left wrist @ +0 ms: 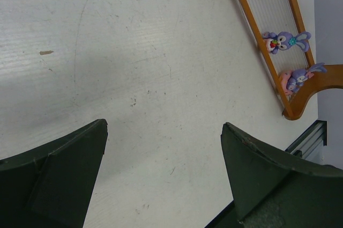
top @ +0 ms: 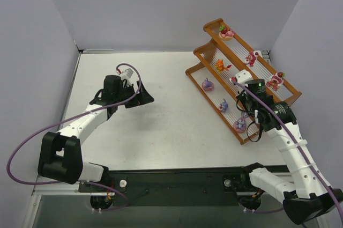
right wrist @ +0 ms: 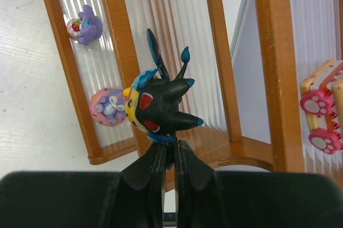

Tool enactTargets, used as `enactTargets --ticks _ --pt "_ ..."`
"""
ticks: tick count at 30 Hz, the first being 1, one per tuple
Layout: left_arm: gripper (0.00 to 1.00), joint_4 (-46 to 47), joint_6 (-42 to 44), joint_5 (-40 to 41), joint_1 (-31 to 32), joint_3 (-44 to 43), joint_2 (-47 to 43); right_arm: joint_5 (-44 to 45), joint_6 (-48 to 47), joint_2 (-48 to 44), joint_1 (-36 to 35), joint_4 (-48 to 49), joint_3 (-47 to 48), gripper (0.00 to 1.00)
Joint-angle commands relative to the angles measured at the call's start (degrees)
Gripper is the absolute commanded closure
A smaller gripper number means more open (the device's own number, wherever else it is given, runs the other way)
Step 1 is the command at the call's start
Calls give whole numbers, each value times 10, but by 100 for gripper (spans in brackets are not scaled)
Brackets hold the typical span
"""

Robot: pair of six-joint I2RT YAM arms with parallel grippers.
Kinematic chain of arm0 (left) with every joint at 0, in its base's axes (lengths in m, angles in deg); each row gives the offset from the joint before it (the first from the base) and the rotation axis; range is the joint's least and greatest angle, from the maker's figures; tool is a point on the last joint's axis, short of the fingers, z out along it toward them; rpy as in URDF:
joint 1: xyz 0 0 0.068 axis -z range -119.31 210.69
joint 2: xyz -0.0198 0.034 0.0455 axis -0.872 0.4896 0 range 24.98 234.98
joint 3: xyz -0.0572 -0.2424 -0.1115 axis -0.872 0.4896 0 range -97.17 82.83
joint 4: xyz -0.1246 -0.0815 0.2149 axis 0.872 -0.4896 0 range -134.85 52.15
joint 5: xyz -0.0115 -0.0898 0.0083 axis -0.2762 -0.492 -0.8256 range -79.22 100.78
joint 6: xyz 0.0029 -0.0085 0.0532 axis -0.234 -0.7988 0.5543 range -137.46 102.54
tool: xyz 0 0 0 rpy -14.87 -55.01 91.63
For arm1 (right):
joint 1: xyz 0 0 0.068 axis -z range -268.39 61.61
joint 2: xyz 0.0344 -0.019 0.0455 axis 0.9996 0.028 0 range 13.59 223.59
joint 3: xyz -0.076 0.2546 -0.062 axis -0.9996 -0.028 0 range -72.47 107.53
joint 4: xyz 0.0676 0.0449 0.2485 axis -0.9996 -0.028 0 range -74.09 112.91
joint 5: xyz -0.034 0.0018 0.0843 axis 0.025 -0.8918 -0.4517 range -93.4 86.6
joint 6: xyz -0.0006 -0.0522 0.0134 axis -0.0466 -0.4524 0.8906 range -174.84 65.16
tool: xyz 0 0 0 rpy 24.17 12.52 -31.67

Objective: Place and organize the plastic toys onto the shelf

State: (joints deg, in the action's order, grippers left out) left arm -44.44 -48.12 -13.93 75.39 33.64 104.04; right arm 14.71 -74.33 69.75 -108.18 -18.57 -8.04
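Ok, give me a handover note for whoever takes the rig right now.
Grippers: left gripper open, empty, over bare table. The right gripper is shut on the black toy, over the shelf.
Done: seven on the shelf: three pink toys top tier, orange toy middle, three purple toys bottom.
Left: set the black toy down, probably on the middle tier. No loose toys visible on the table.

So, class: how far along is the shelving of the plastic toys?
Done: the shelf already carries three pink-red toys on top, an orange one in the middle and three purple ones lowest. In hand: the right gripper is shut on the black winged toy over the shelf. Left: setting it down. The left gripper is open.
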Motion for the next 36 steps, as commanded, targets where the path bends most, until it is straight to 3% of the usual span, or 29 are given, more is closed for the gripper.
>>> enactTargets --ticks 1,9,18,36 --pt "3 17 2 -9 2 1 -14 -41 -79 11 34 44 -10 100" --pt "3 18 2 -6 3 1 -11 -76 -125 9 64 145 -67 100" --pt "3 16 5 -3 2 -1 -7 -48 -149 10 71 220 -110 100" --pt "3 13 7 -3 3 -1 -3 -18 -143 34 81 267 -140 100"
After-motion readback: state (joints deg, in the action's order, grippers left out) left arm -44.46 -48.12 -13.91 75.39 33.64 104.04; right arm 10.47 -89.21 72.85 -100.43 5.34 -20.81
